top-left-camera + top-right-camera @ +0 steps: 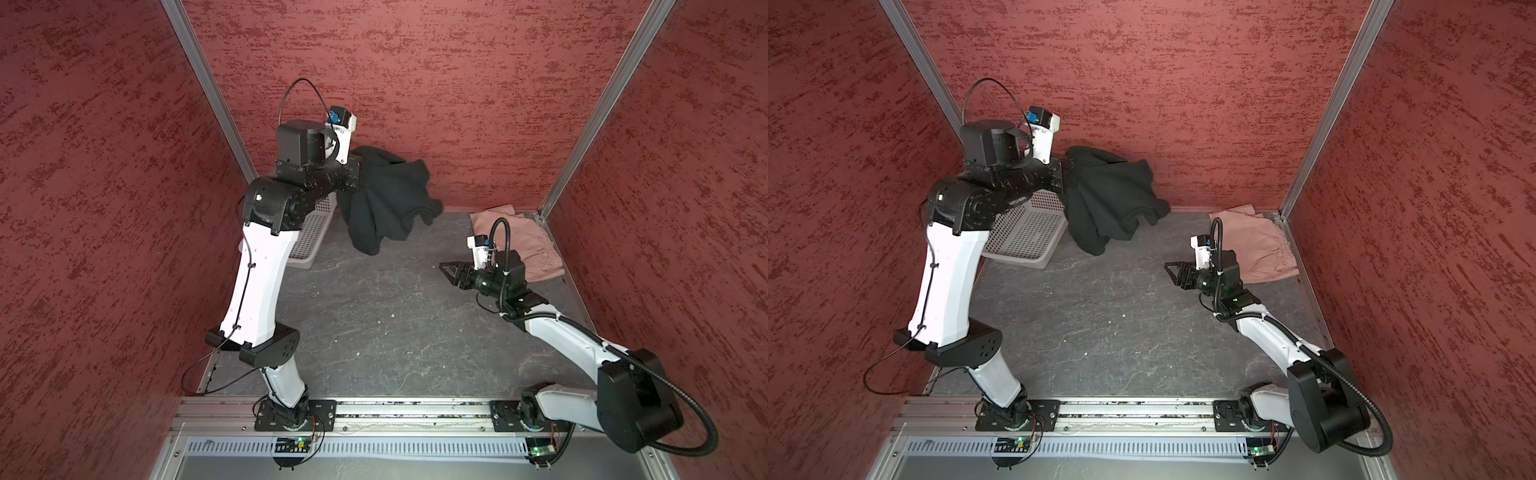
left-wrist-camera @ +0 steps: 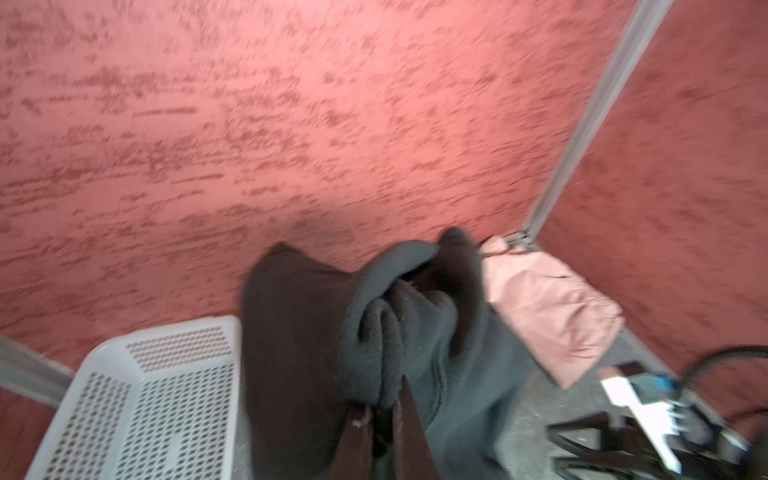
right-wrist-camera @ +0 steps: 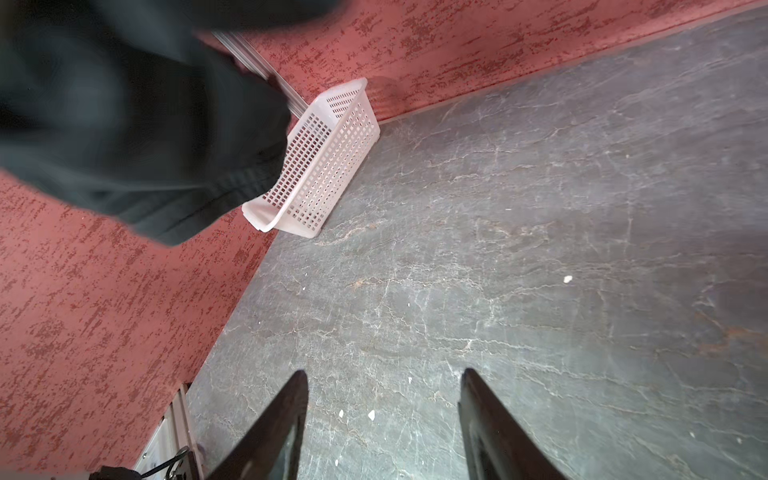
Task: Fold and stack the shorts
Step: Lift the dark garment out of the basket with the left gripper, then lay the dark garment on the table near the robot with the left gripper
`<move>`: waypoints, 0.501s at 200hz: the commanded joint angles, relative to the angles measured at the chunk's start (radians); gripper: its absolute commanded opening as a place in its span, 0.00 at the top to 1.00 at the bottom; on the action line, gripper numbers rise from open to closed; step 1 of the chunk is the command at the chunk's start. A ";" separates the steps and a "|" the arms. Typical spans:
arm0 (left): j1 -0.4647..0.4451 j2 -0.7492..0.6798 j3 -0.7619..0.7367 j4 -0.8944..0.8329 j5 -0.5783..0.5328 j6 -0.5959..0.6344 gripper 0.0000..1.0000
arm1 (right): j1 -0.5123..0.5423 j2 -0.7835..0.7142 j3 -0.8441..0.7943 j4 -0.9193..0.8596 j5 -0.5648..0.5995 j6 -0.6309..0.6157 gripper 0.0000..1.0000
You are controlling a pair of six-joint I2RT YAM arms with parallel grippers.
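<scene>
Red mottled walls (image 1: pixel 457 83) close in three sides of the scene, and a grey stone-patterned table (image 1: pixel 374 332) fills the middle of both top views. Black shorts (image 1: pixel 386 199) hang bunched in the air at upper centre of a top view, over the far part of the table, with their lowest folds drooping just beside the basket. Pink shorts (image 1: pixel 528 245) lie folded flat on the table in its far right corner, well apart from the black pair. A white perforated basket (image 1: pixel 309 237) sits against the wall at centre left, partly hidden by the left arm.

The left gripper (image 2: pixel 384 409) is clamped on the black shorts. In the blurred left wrist view its dark fingers seem to pinch a thick fold at the lower middle of the frame. The right gripper (image 1: pixel 451 270) hovers over the table right of centre, near the pink shorts. Its jaws stand parted and hold nothing, and in the right wrist view only bare table shows between its fingers (image 3: pixel 286 415).
</scene>
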 commanded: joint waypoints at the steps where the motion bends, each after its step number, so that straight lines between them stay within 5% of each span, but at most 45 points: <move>1: 0.009 0.001 -0.050 -0.013 0.064 -0.091 1.00 | 0.007 -0.022 0.040 -0.070 0.069 -0.059 0.40; 19: 0.008 -0.036 -0.229 0.010 0.071 -0.136 1.00 | 0.006 -0.068 0.067 -0.193 0.199 -0.078 0.40; 53: 0.021 -0.170 -0.809 0.277 0.115 -0.207 1.00 | 0.004 -0.166 0.025 -0.297 0.407 -0.052 0.38; 80: 0.031 -0.178 -1.170 0.494 0.179 -0.293 1.00 | 0.003 -0.191 -0.020 -0.301 0.395 -0.030 0.37; 100: 0.035 -0.116 -1.234 0.537 0.201 -0.299 1.00 | 0.004 -0.182 -0.017 -0.298 0.317 -0.040 0.37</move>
